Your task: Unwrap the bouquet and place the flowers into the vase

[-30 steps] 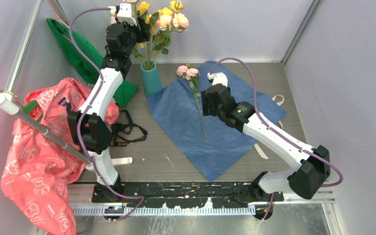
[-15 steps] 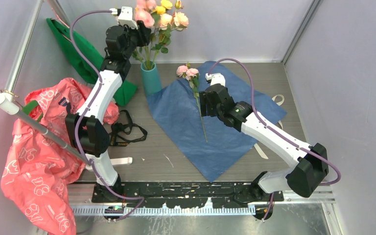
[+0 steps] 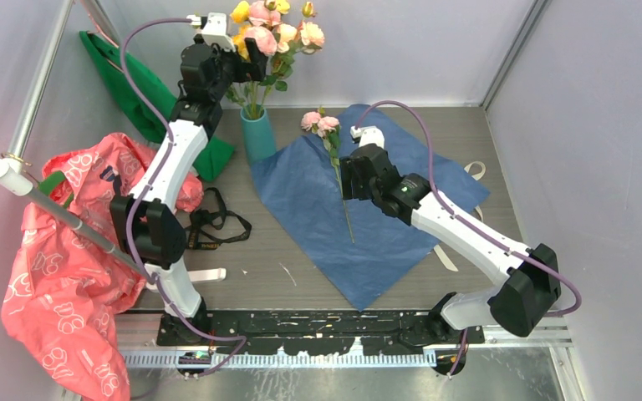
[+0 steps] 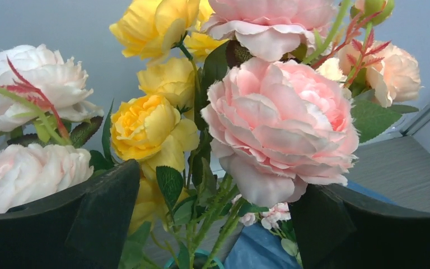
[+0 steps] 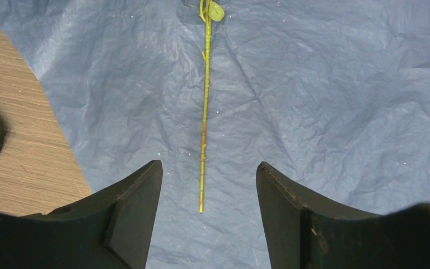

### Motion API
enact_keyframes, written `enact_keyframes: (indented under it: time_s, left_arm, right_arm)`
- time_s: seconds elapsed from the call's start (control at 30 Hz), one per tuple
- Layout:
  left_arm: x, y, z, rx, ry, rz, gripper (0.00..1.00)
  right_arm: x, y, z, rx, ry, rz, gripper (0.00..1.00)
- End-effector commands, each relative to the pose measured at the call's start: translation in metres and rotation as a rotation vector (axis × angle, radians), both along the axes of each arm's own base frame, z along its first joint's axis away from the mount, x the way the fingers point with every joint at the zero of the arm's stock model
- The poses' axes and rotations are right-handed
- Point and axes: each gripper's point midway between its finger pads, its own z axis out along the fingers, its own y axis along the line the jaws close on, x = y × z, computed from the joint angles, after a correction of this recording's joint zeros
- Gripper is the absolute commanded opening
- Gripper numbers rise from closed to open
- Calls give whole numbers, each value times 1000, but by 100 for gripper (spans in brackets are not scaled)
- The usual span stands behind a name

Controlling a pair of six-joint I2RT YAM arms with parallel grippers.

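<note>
over the back left of the desk [image 3: 259,284], seen from above, the left pincer [image 3: 251,52] sits high among the flowers [image 3: 277,35] standing in the vase [image 3: 257,134]. the vase rim props their stems, so they need no hold. the blue paper [image 3: 384,242] lies flat and spread, so the unwrapping looks finished. one last rose [image 3: 322,124] lies on it, pink heads toward the vase and stalk toward the arms. the right pincer [image 3: 347,177] hangs over that stalk, probably to fetch it.

from the left wrist, the dark fingers [image 4: 89,224] stand wide on either side of the pink and yellow heads and clasp nothing: this pincer is released. the vase mouth just shows at the bottom edge.

from the right wrist, the fingers [image 5: 134,207] are parted and empty, clear of the paper. the bare green stalk [image 5: 204,129] runs up the middle of the gap, untouched. that line-up suggests a straight descent and squeeze, though a thin stalk flat on paper may be hard to pinch.
</note>
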Motion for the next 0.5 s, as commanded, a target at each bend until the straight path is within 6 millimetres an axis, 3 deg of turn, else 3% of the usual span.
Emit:
enact_keyframes:
  time_s: [0.0, 0.13, 0.27, 0.4, 0.47]
  left_arm:
    - [-32, 6, 39, -31, -5, -6, 100]
    - [-54, 4, 17, -42, 131, -33, 100]
    - [-80, 1, 1, -59, 189, -53, 100]
    - [-109, -10, -5, -60, 230, -99, 100]
    - [-121, -11, -9, -83, 268, -96, 100]
  right_arm:
    - [12, 9, 7, 39, -37, -4, 68]
    - [30, 18, -3, 16, -12, -16, 69]
    - [58, 25, -19, 22, 23, -45, 84]
    - [94, 25, -40, 10, 88, -82, 82]
    - [116, 17, -58, -85, 102, -132, 80]
